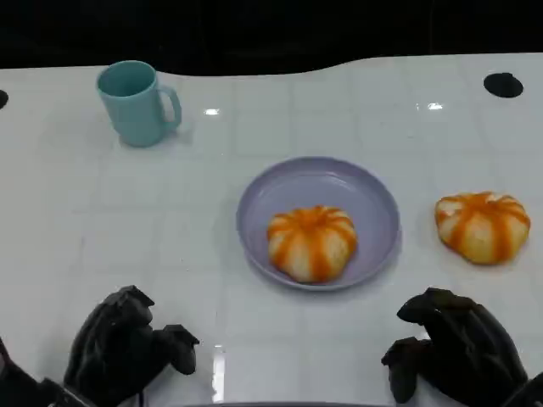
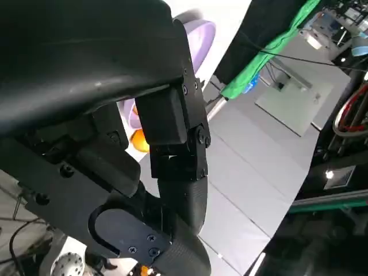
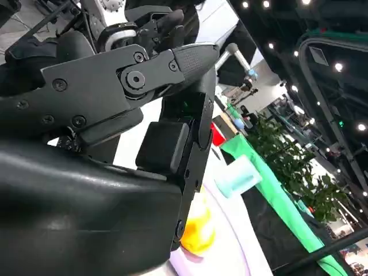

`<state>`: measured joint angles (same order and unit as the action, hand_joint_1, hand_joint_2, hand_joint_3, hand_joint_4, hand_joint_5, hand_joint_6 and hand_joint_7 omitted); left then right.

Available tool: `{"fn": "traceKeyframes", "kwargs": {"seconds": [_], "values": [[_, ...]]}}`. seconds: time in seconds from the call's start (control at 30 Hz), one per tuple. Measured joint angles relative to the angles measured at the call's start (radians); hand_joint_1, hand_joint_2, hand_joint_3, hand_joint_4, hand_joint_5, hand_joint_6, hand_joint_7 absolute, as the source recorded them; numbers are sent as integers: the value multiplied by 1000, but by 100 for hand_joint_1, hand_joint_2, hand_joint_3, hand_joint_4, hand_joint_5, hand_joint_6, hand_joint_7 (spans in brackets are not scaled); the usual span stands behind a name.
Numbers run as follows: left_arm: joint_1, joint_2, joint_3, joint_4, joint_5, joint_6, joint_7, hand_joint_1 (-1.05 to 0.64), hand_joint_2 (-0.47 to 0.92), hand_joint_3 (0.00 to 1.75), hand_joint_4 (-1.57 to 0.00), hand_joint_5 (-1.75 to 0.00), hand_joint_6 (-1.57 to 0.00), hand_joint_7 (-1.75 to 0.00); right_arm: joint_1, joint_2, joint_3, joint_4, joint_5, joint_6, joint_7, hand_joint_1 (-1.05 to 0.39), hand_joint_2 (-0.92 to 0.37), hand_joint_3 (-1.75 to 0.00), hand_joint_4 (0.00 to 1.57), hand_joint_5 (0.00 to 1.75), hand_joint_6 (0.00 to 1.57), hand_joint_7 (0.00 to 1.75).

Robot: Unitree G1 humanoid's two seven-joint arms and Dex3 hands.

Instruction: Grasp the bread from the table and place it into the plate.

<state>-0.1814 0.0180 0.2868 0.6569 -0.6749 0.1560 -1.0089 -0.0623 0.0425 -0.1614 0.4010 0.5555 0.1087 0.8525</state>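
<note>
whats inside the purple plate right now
One orange-striped bread sits in the purple plate, toward its near side. The plate surface under the bread is covered, so nothing can be said of it. A second bread lies on the table, apart from the plate.

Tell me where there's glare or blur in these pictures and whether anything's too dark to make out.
Head view: sharp, with small ceiling-light glints on the glossy table by the mug and far right; background black. Left wrist view: the left hand close and dark, the plate washed out. Right wrist view: the right hand close and dark; the bread blurred, bright lamps overhead.
</note>
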Motion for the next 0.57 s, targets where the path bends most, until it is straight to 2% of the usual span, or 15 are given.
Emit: {"fn": "traceKeyframes", "kwargs": {"seconds": [0.37,0.57], "values": [[33,-14,-31,-71,65,-39,24,-105,55,1,-157,-67,-157,-45,9,0,0,-20,0,2,-6,-73,-91,-1,152,80,157,34],[34,-13,-46,-87,87,-36,39,-101,54,0,-157,-62,-157,-39,10,-1,0,-20,0,8,-6,-73,-91,-1,152,80,157,33]]}}
